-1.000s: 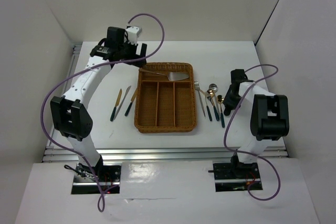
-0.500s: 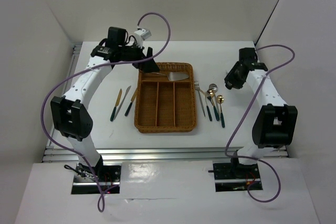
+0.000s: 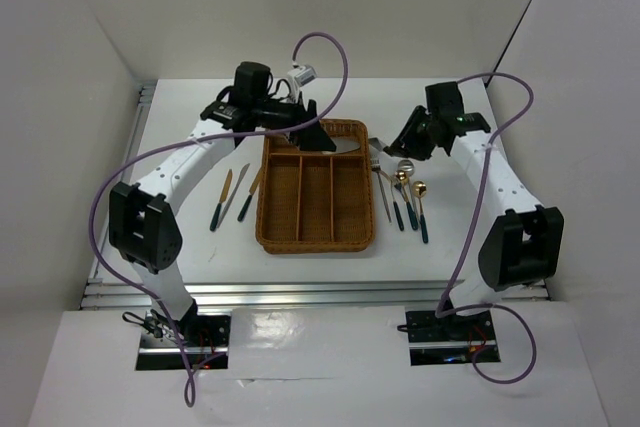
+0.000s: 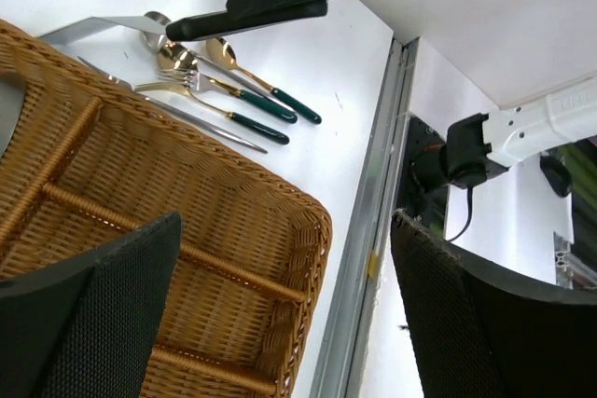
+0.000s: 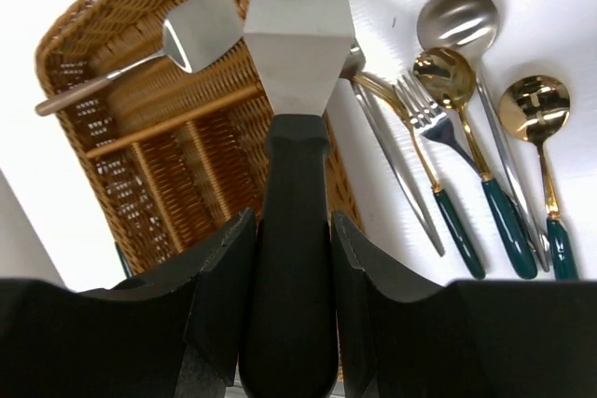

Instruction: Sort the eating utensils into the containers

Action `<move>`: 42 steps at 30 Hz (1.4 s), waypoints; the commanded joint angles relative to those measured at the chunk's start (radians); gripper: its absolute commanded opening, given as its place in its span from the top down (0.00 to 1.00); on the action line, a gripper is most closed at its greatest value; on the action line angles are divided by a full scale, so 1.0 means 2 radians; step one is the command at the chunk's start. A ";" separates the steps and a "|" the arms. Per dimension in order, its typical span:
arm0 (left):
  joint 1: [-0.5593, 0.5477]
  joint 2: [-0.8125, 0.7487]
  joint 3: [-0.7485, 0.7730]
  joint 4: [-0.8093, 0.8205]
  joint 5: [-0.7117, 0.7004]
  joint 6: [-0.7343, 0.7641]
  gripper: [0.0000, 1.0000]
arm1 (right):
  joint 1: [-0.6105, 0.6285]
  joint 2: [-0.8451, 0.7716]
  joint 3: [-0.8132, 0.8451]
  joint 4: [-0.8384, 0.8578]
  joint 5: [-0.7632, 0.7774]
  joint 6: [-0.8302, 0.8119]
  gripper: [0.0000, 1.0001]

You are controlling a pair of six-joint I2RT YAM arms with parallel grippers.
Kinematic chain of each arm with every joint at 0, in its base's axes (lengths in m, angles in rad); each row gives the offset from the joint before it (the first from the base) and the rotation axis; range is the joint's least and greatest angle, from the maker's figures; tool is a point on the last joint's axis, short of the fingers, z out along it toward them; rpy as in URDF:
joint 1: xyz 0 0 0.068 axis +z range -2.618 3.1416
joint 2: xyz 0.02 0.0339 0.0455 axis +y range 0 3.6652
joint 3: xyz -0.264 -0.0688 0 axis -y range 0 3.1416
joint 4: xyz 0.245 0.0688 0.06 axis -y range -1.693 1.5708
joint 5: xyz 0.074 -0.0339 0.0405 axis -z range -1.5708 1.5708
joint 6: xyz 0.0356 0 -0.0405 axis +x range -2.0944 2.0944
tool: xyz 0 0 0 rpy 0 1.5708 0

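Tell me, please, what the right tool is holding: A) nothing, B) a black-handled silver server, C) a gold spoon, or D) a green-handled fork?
B: the right wrist view shows the right tool clamped on the handle of the black-handled silver server.

Flat white table (image 3: pixel 330 269), plain white panels (image 3: pixel 320 17) behind it and at both its sides, aluminium rail (image 3: pixel 300 294) along its near edge, soft even light over it
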State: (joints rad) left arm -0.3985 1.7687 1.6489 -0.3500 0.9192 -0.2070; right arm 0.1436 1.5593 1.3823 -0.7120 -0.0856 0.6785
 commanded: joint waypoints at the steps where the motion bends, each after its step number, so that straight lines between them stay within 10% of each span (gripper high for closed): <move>1: 0.001 -0.015 -0.014 0.054 0.004 -0.064 0.04 | 0.009 -0.039 0.033 0.028 -0.010 0.008 1.00; 16: 0.001 0.021 -0.061 0.252 0.083 -0.257 0.04 | 0.020 0.000 0.197 -0.042 -0.036 -0.018 1.00; 25: 0.027 0.038 -0.050 0.232 0.069 -0.283 0.04 | 0.025 0.023 0.207 -0.034 -0.071 -0.032 1.00; 42: 0.080 0.027 -0.034 0.148 0.096 -0.143 0.04 | 0.053 0.148 0.298 -0.012 -0.099 -0.046 1.00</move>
State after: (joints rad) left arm -0.2150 1.8179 1.5448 -0.0456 1.0527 -0.5709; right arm 0.2283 1.8282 1.9259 -0.7712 -0.2707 0.6079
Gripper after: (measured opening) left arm 0.966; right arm 0.008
